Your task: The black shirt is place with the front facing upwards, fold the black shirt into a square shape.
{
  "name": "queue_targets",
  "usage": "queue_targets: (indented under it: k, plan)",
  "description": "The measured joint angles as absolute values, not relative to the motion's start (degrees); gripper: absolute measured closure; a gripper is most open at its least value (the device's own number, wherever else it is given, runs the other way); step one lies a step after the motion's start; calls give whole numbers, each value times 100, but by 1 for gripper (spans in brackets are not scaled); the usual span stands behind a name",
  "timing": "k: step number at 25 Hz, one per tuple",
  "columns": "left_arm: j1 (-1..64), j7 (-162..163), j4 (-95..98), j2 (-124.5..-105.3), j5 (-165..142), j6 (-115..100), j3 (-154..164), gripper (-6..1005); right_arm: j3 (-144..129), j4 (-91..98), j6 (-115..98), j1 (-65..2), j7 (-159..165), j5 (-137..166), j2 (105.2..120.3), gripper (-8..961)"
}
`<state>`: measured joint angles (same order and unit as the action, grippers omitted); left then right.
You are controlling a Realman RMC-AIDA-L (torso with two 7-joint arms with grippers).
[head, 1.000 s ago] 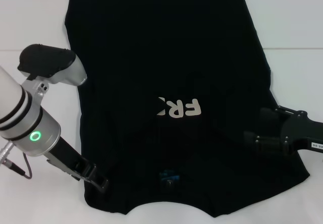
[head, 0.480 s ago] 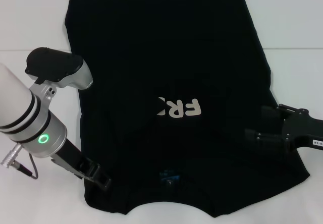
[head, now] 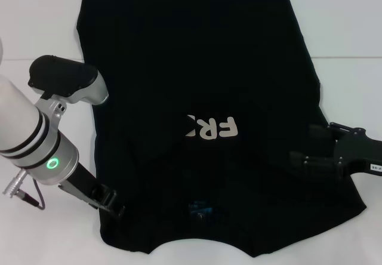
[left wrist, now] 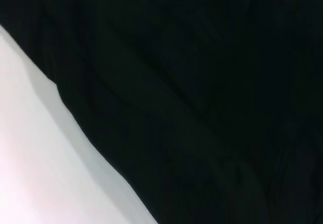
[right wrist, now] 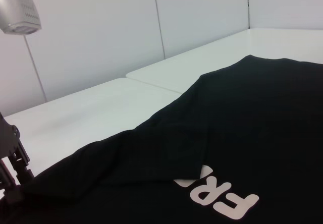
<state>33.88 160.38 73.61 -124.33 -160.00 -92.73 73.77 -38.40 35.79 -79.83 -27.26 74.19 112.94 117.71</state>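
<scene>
The black shirt (head: pixel 197 68) lies spread on the white table (head: pixel 36 26), collar and blue neck label (head: pixel 200 208) at the near edge. Only "FR" of the cream lettering (head: pixel 212 128) shows, because a fold of cloth covers the rest. My left gripper (head: pixel 113 206) is low at the shirt's near left edge, its tip against the cloth. My right gripper (head: pixel 303 147) rests over the shirt's right side with its two fingers spread apart. The left wrist view shows black shirt (left wrist: pixel 202 108), table and a bit of the lettering. The right wrist view looks across the shirt (right wrist: pixel 252 123) to the left gripper (right wrist: pixel 12 158).
White table surface surrounds the shirt on the left (head: pixel 42 229) and right (head: pixel 352 86). Pale wall panels (right wrist: pixel 101 37) stand behind the table in the right wrist view. A seam (head: pixel 352 58) runs across the tabletop.
My left arm has shifted, and its gripper tip has drawn slightly back toward the shirt's left edge. The right gripper and the shirt have hardly moved.
</scene>
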Motion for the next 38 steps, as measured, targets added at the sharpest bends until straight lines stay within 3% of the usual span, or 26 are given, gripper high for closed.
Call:
queue_targets:
  k: [7,20,33,38]
  plan:
    - [3366,16035,7373,-12429,-15998,-9209,7361,605,-3841,3579,-7998,-2724,7486,11293,11757,8]
    - [3260,15933,7334,-12408,-15899,-9098,7096,913,-3840,3566,-7978,-2733,7494,11266,11763,8]
    - [2603,15280,7104,-12409,-14471,-9081,5216,930,-3186,3598,-8019,-2743,8164,11257,11704,8]
    - [2315,14748,6796,-12401,-14163,-9127,4360,938,-3040,3623,-7993,-2767,8950,11278,11537,9]
